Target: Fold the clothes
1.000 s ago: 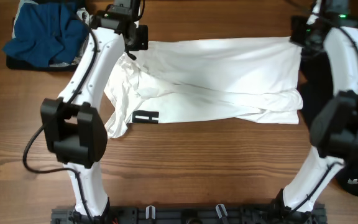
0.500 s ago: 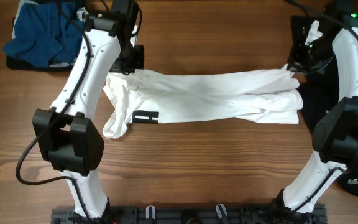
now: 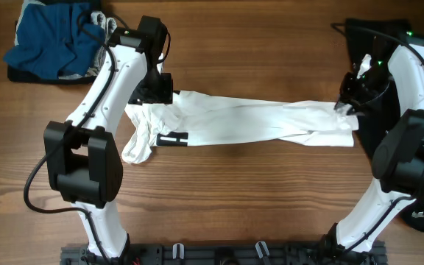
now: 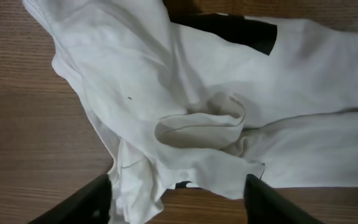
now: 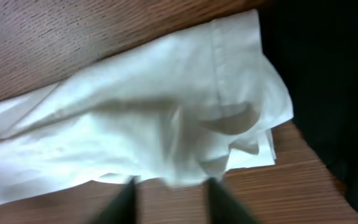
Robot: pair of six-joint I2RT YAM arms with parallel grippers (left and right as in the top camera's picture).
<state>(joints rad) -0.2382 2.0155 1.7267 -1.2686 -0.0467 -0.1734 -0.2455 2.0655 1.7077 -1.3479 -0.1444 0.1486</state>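
Observation:
The white T-shirt lies doubled over into a narrow band across the table, its black print showing near the left end. My left gripper hovers over the band's left end. In the left wrist view it is open wide, with bunched white fabric below and a loose fold near the left finger. My right gripper is above the band's right end. The right wrist view is blurred, but it is open there, with the shirt's hem corner just beyond the tips.
A crumpled blue garment sits at the back left corner. A black garment lies at the right edge, beside the shirt's right end, and fills the right side of the right wrist view. Bare wood runs along the table's front.
Both grippers carried the shirt's far edge toward the front, folding it over into a narrower band. Both then opened and let go of the fabric.

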